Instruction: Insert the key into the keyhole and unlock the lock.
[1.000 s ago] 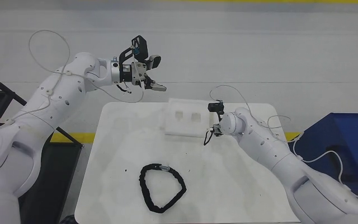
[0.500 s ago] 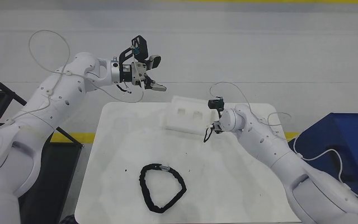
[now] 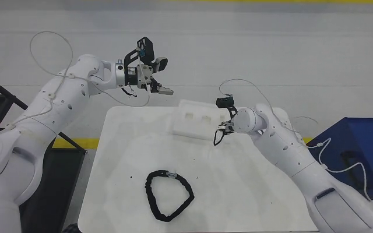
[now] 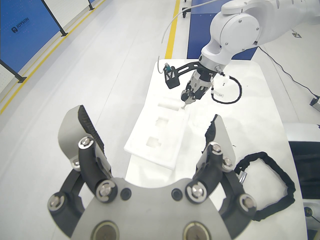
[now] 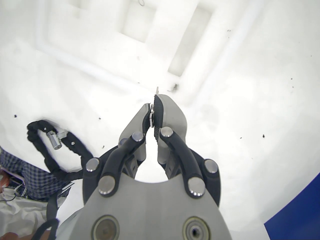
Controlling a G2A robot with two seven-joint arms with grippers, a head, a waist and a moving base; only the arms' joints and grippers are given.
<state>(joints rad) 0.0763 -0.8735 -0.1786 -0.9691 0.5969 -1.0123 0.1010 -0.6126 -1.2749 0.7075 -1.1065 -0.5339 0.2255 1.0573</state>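
- My right fingers [image 5: 170,111] were shut tight on the key [image 5: 151,116].
- The flat head of the key sat between the two pads. Its thin tip poked out past them.
- The key hung at the edge of the white foam tray [image 5: 162,13], close to the end of the tray's long slot.
- I could not tell if the tip touched the foam.
- My left fingers [image 4: 75,121] were spread wide and held nothing.
- They hung up in the air by the far left corner of the tabletop [image 3: 250,192], well apart from my right fingers.
- The tray lay at the far side of the tabletop, turned a bit crooked.
- The lock [image 3: 169,195] lay flat on the tabletop, nearer to my body, with its black chain in a closed loop.
- The silver part [image 3: 169,173] of the lock sat on the side of the loop that faced the tray.
- The lock was well apart from the key and from the tray. None of my fingers touched it.
- A small ring [image 5: 141,1] lay on the tray by the rim of the middle pocket.
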